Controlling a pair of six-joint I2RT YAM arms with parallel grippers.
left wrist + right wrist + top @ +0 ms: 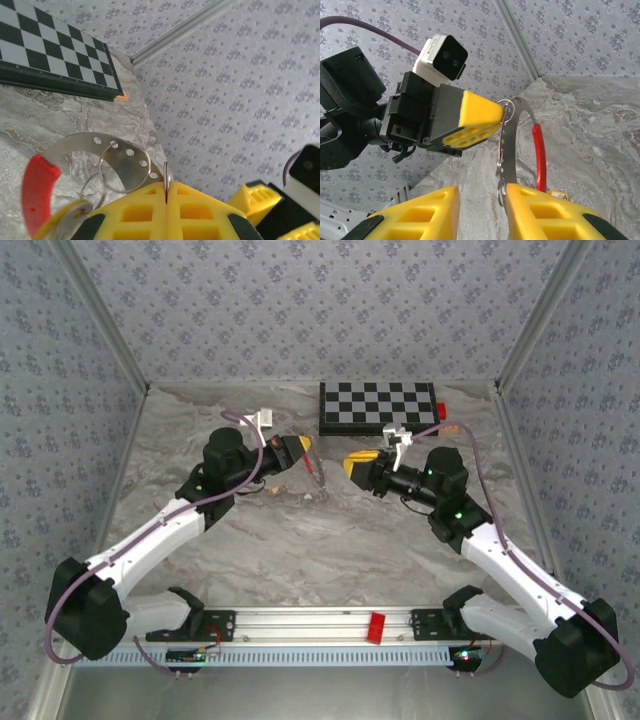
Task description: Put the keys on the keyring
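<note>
closest to the lens, at the bottom of the left wrist view, the left gripper [166,192] had its two yellow fingers [135,212] pressed together, clamped on a thin wire loop of the keyring [80,144]. from this grip the keyring rose toward the left of the frame as a flat grey band with small holes, and it ended in a red arc [37,195] at the lower left. it was in the air above the marble table [30,125], with the checkerboard [50,45] behind it in the upper left. beside the red arc hung a pale flat piece with a hole, perhaps one of the keys [75,214]; i could not tell for sure.

in the right wrist view the band ran down the middle of the frame into the gap of the right gripper [482,192]. its fingers [545,212] stood apart, and the band was just beside the right-hand one; whether they touched, i could not tell.

i judged that the handover of the keyring from the left gripper to the right one was in hand: one arm was bringing the ring over and the other was placed to take it. the next move called for a small, exact closing of the open fingers on the band, then an opening of the left gripper to let go of the ring.
</note>
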